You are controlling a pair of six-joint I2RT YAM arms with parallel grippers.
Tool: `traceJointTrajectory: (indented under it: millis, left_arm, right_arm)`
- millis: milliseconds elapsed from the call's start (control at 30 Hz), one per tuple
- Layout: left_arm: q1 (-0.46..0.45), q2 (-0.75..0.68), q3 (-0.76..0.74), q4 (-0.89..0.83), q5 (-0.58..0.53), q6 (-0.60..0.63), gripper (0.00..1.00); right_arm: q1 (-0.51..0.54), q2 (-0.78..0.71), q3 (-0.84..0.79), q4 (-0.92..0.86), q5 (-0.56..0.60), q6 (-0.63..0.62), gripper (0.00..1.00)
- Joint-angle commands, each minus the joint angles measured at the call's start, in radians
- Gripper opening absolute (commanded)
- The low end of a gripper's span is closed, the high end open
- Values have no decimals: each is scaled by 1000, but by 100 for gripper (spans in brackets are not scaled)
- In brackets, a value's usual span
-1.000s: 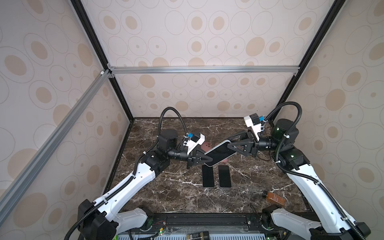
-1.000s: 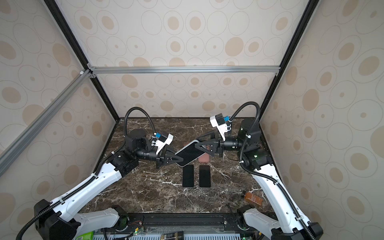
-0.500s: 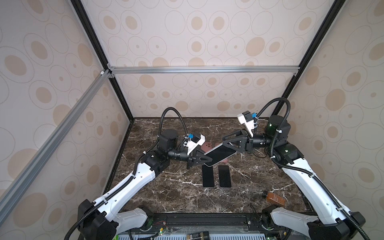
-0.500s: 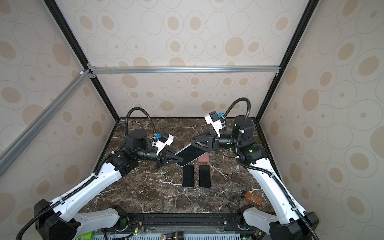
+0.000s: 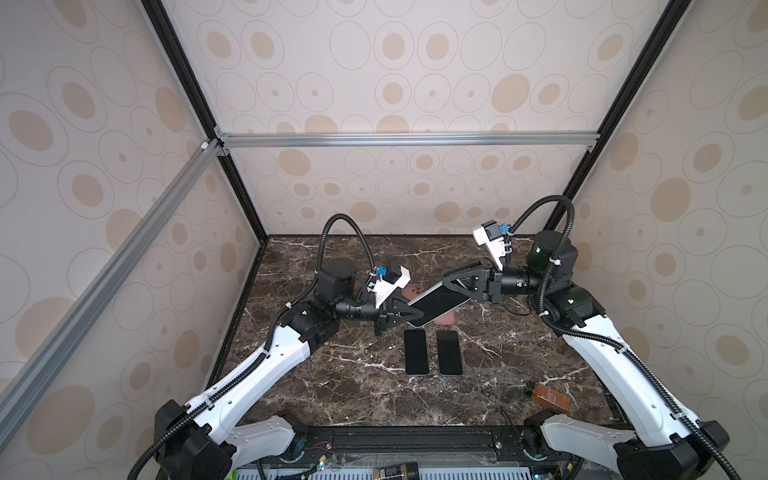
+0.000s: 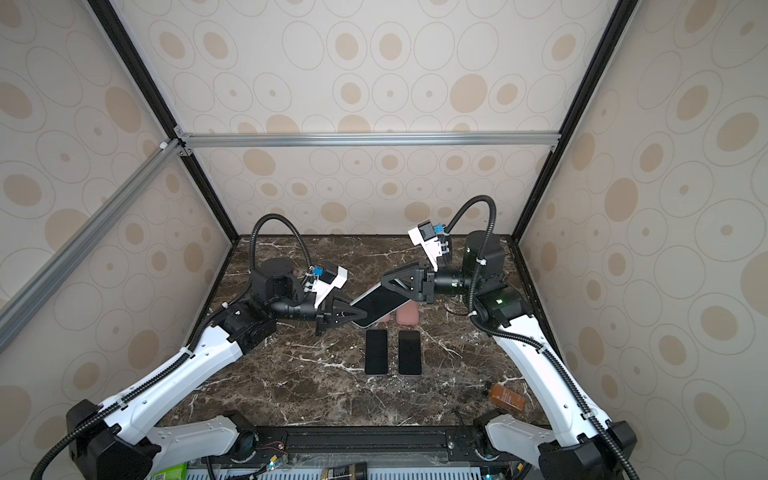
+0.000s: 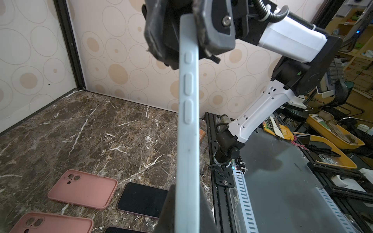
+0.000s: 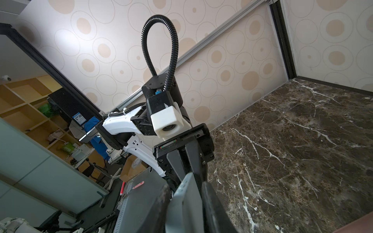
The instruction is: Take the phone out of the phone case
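Held the phone (image 5: 435, 302), seated in its pale blue phone case (image 7: 187, 129), aloft at centre frame in both top views, with the left gripper (image 5: 409, 318) clamped on its lower-left end and the right gripper (image 5: 448, 287) closed narrow on its upper-right end. Needed, likely, one end anchored and the case lip peeled off a corner at the other, not a straight pull.
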Motion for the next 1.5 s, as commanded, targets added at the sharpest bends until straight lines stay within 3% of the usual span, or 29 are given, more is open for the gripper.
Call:
traceJointTrajectory:
  millis: [0,400,533,700,833,900,1033,1167,1467]
  left_arm:
    - [-4,-45,55,86,-87,51,0]
    - [-4,-68,32,120,-169,55,0]
    - [-3,-70,14,127,-156,51,0]
    - [-4,-84,-21,160,-139,33,0]
    - [-3,-92,-37,174,-135,26,0]
    - [-4,-95,-43,183,-117,22,0]
    - [-4,-94,-45,221,-37,-10,0]
    - [-4,-93,-49,263,20,-42,0]
    - [-4,-87,-51,301,33,-69,0]
  right_arm:
    - [7,-2,-15,21,67,116,29]
    - [9,26,-68,234,123,435,31]
    - [7,17,-63,318,140,465,48]
    - [5,-24,-57,343,233,390,72]
    - [4,-72,-80,341,323,302,79]
    - [4,-75,-70,313,298,242,79]
    - [5,-61,-24,215,140,88,79]
    - [7,-52,-3,169,30,16,75]
    - [49,-13,8,186,1,24,65]
